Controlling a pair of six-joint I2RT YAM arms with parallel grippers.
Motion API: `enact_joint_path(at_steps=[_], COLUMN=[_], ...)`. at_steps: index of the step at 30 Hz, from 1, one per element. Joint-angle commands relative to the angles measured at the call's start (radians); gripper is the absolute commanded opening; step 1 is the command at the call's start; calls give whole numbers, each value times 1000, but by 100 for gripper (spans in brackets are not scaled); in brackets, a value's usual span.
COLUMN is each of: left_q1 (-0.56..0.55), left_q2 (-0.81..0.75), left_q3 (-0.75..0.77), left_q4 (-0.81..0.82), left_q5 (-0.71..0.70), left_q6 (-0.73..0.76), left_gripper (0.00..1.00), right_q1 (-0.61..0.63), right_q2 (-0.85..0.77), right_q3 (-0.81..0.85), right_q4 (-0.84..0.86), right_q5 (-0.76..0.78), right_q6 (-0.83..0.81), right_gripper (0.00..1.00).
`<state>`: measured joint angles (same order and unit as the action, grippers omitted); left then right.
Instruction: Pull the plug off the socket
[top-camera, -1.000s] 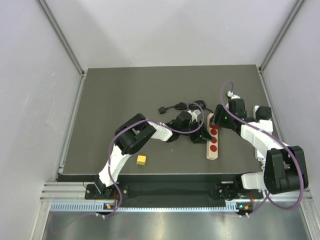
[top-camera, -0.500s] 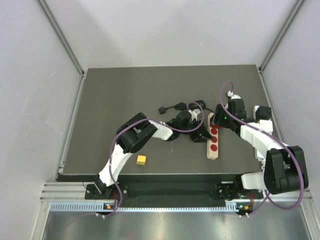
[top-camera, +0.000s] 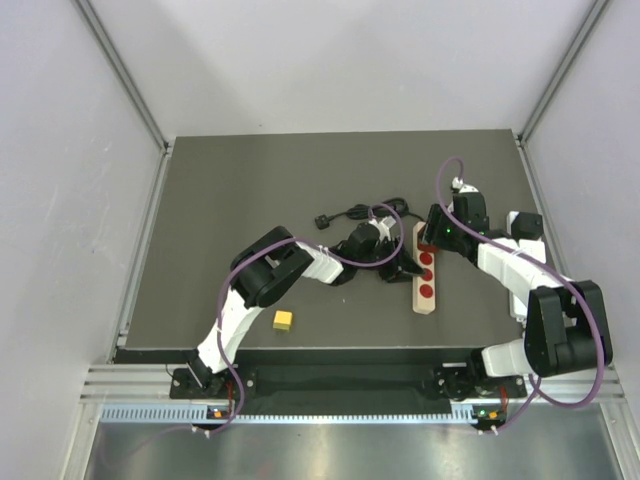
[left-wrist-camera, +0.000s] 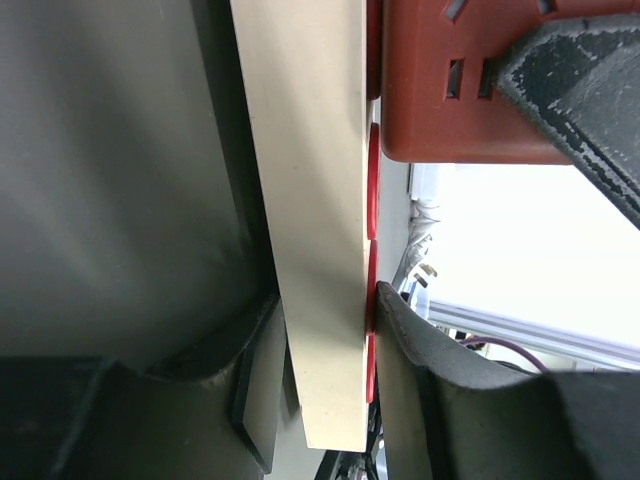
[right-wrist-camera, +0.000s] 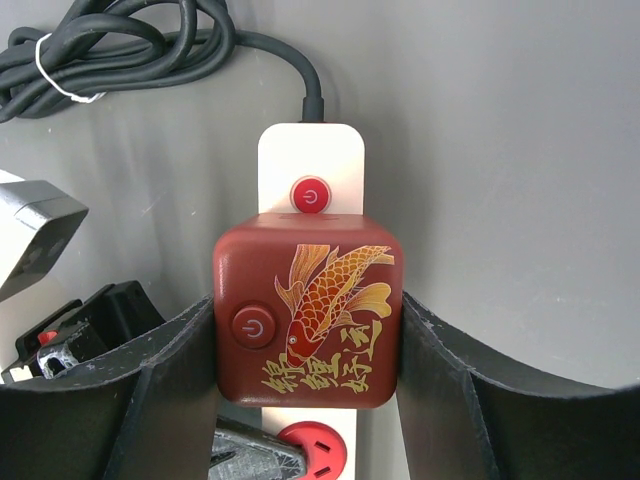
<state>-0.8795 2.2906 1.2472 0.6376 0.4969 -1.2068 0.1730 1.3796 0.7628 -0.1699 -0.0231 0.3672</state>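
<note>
Still at the same place on the strip, right gripper clamps the plug between its fingers; left gripper pinches the strip's sides.

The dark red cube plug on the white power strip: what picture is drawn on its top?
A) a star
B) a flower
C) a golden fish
C: the right wrist view shows a golden fish on top of the dark red cube plug, which sits on the white power strip.

Probably a lab; white-walled enclosure, aluminium rail.
</note>
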Motion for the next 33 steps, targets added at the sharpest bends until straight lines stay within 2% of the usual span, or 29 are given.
enact_joint_path(at_steps=[1, 2, 9, 14, 21, 24, 28, 33], left_q1=[-15, -15, -9, -12, -12, -12, -12, -10], left_q2=[67, 69, 78, 70, 93, 96, 112, 119], left_q3=[-54, -52, -43, -83, -118, -129, -138, -138], left_q4=[-256, -274, -392, -388, -352, -342, -317, -271], left_q5=[-129, -133, -210, -271, -279, -279, -273, -270], left_q6=[102, 98, 10, -20, -34, -27, -31, -46], left_gripper=[0, 0, 0, 0, 0, 0, 0, 0], right_q1=[28, 28, 52, 46, 37, 5, -131, -165], right_q2=[53, 55, -72, -195, -217, -223, -211, -191], right_q3=[-5, -6, -34, -80, -91, -80, -57, -10], right_q4=[-33, -36, -22, 42, 43, 20, -32, -79], right_q5=[-26, -26, 15, -9, -55, -78, -210, -265], right_q6=[21, 19, 12, 64, 78, 64, 56, 29], right_gripper=[4, 0, 0, 0, 0, 0, 0, 0])
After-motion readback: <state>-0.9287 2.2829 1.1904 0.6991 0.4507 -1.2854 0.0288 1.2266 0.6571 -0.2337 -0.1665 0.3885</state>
